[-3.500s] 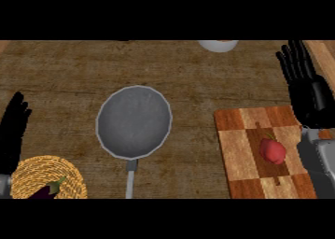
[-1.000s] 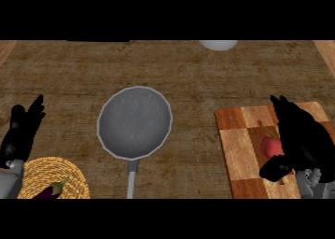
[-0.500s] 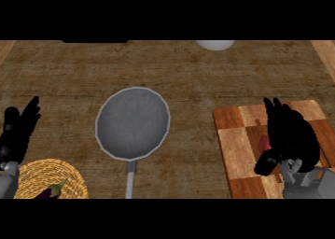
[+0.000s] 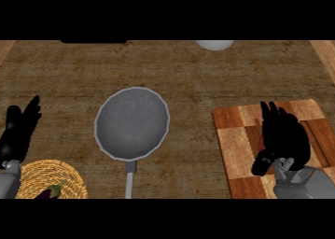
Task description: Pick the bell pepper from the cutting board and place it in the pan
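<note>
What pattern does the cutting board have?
The cutting board is a checkered patchwork of light and reddish-brown wooden blocks, seen in the head view.

Items you have on the counter, apart from the job:
- Wooden counter top (image 4: 197, 74), brown, grain running across; a lighter wood strip along your far right edge
- Woven yellow mat (image 4: 42, 175), round, at your lower left, partly cut off by the view's lower edge
- Small dark purple eggplant (image 4: 51, 191) with a green stem, lying on that mat
- Pale rounded object (image 4: 214, 45) at the far edge, only its lower part visible to you; what it is cannot be told
- Dark flat shape (image 4: 94, 41) at the far left edge
</note>
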### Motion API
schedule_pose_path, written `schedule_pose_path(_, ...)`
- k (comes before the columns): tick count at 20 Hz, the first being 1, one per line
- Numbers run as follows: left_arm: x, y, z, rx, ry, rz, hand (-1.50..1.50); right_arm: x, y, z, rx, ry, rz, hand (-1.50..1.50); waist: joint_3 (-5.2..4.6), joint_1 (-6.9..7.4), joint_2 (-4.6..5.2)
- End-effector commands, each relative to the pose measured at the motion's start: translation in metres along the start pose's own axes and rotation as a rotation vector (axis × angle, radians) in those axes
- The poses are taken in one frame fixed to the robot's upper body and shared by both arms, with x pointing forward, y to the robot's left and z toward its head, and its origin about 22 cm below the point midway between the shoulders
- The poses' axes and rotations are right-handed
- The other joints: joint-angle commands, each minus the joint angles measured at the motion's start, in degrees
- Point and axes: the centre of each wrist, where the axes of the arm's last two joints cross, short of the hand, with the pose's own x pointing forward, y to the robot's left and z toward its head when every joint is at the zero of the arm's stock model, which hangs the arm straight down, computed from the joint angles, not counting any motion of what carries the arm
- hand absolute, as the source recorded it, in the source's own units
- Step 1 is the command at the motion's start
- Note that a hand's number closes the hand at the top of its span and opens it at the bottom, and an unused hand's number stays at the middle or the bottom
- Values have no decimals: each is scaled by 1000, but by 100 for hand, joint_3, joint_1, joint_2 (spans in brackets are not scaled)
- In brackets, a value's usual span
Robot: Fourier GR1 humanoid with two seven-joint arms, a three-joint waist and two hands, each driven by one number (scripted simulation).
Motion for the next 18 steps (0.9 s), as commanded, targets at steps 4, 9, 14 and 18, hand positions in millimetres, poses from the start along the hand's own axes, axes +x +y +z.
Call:
schedule_pose_path(4, -10, -13, 12, -15, 2, 4, 0, 5, 2, -14, 14, 100, 30, -150, 3, 21, 1)
schedule_pose_path(9, 1, -13, 19, -7, -1, 1, 0, -2, 23, -12, 47, 140, 38, -150, 4, 17, -4)
schedule_pose_path(14, -10, -10, -3, -11, -8, -7, 0, 3, 27, -21, 53, 152, 35, -150, 2, -10, 4)
schedule_pose_path(18, -4, -5, -3, -16, -7, 12, 0, -7, 30, -37, 78, 190, 66, -150, 2, 2, 5)
